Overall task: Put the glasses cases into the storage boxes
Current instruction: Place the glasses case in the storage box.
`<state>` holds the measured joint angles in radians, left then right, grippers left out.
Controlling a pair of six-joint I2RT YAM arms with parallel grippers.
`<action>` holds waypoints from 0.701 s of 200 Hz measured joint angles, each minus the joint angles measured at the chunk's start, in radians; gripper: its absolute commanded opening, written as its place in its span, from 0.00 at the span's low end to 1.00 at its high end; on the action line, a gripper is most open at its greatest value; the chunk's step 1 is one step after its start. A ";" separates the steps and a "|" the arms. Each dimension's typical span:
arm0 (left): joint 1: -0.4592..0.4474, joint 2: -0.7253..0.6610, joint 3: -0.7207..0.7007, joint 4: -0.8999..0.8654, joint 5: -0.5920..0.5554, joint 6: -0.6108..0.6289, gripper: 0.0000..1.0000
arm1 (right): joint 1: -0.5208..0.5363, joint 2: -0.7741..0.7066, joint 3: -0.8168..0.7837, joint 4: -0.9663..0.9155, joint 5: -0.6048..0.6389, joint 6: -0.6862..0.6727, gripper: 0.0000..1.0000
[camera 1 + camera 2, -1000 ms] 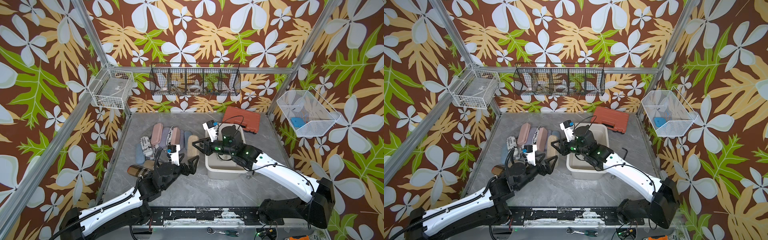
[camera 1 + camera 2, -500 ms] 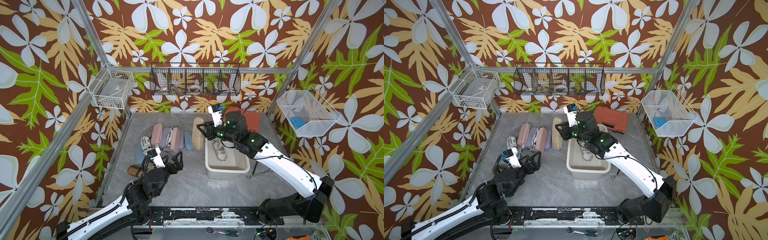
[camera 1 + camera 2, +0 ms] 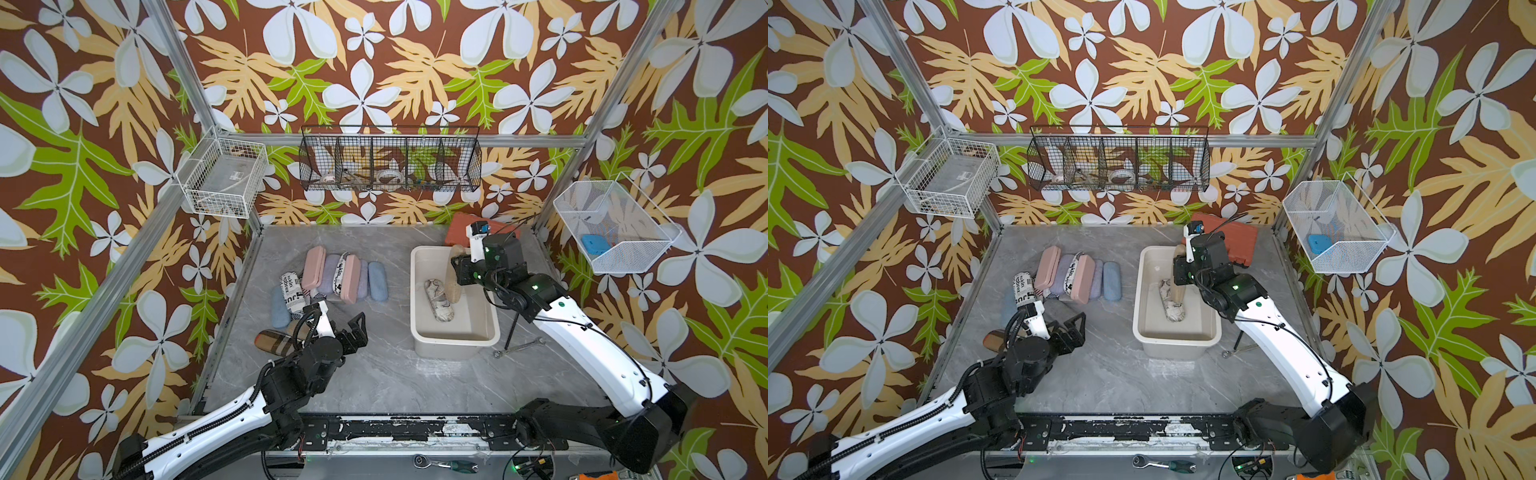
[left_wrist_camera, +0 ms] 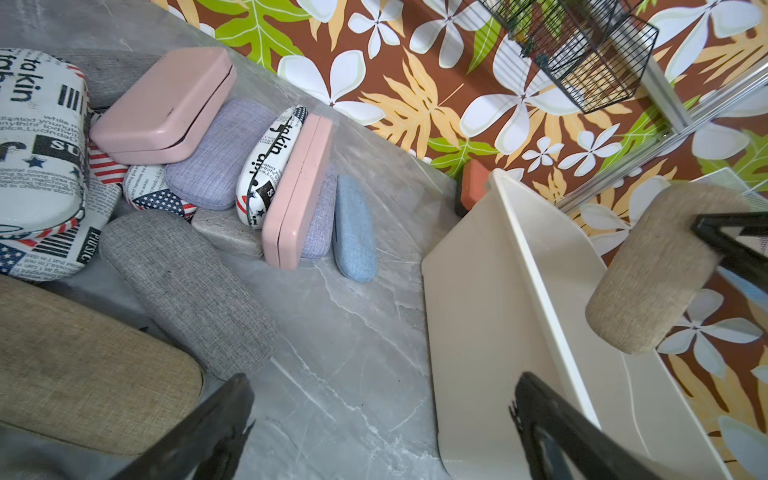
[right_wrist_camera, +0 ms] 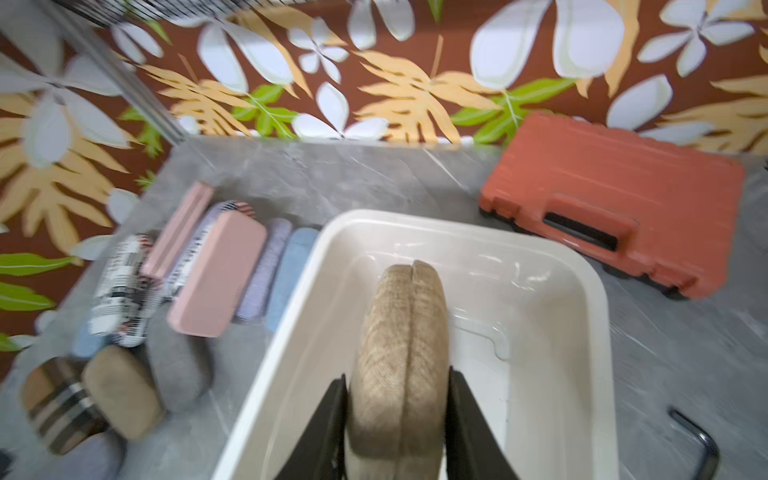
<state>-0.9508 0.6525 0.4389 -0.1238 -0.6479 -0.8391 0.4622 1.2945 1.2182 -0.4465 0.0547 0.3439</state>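
Filling the lower middle of both top views, the grey marbled table [image 3: 374, 374] is the surface we work on. Right of centre on it stands the cream-white storage box [image 3: 449, 347], its long side running up the frame. Just past its upper right corner lies the orange-red tool case [image 3: 457, 226], partly hidden by the right arm [image 3: 582, 332]. Left of centre we find a heap of glasses cases [image 3: 332, 274]. Pink, lavender, newspaper-print and light blue ones lean on one another in a row, with grey, tan and blue ones below them in the frame. A beige plaid case [image 3: 274, 341] sits lowest, at the heap's lower left edge. The right gripper [image 5: 397, 374] is over the box, its jaws drawn in narrow and clamped on the two broad sides of a tan woven case [image 5: 405, 324], which is held on edge. In the left wrist view this case hangs above the rim, and we cannot tell whether it touches anything beneath. A newspaper-print case [image 3: 438, 301] lies on the box's floor, just left of the tan one in the frame. The left gripper [image 4: 381, 376] hovers over bare table just below the heap and left of the box, jaws spread wide and empty. A small wrench [image 3: 519, 347] lies on the table right of the box's lower corner.
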 measured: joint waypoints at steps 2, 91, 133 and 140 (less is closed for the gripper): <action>0.000 0.002 0.000 0.000 -0.001 0.000 1.00 | -0.002 0.008 -0.005 0.001 -0.003 0.000 0.31; 0.000 -0.024 -0.013 -0.078 -0.030 -0.082 0.98 | -0.003 0.320 -0.021 0.090 -0.077 0.050 0.42; 0.000 -0.053 -0.024 -0.107 -0.038 -0.108 0.99 | -0.005 0.370 -0.004 0.103 -0.073 0.060 0.52; 0.000 -0.053 -0.025 -0.110 -0.042 -0.108 0.99 | -0.005 0.371 -0.001 0.102 -0.074 0.060 0.52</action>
<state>-0.9508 0.5995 0.4141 -0.2337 -0.6899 -0.9466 0.4572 1.6657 1.2175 -0.3443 -0.0196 0.4038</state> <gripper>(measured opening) 0.983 0.509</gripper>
